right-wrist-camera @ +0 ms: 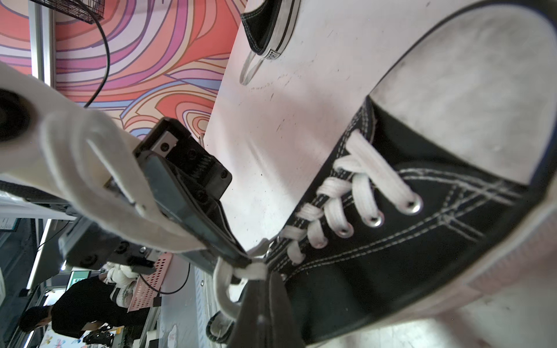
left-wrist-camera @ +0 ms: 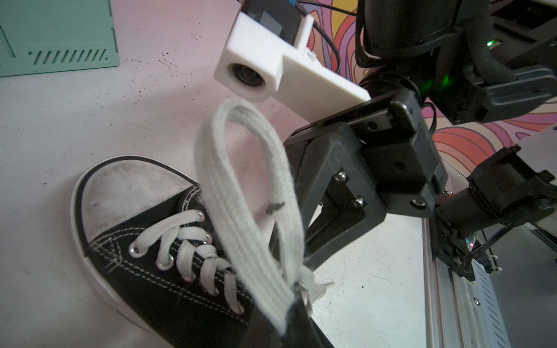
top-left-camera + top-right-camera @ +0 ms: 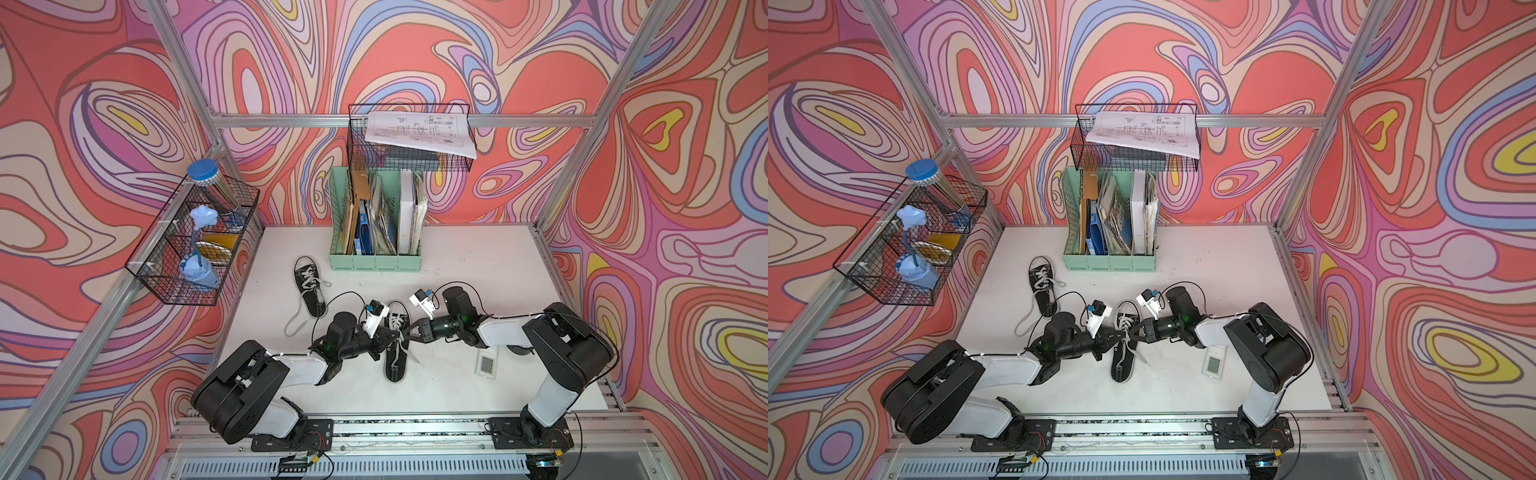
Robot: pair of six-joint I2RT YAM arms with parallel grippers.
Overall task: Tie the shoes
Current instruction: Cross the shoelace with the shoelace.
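In both top views we find the left claw (image 3: 390,335) and right claw (image 3: 410,331) meeting over the near shoe (image 3: 394,365) and covering its knot. The laces (image 3: 398,320) there are too small to trace. In the right wrist view the lace loop (image 1: 90,168) is blurred, and the far shoe (image 1: 268,27) is cropped by the edge. The small display (image 3: 486,365) on the counter (image 3: 457,266) is unreadable.

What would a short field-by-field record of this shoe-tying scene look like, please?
near shoe: on table, between both arms
lace loop: raised above near shoe
left jaws: shut on lace loop
right jaws: shut on lace at the loop's base
far shoe: apart, lace trailing on table
also present: green file holder, small white display
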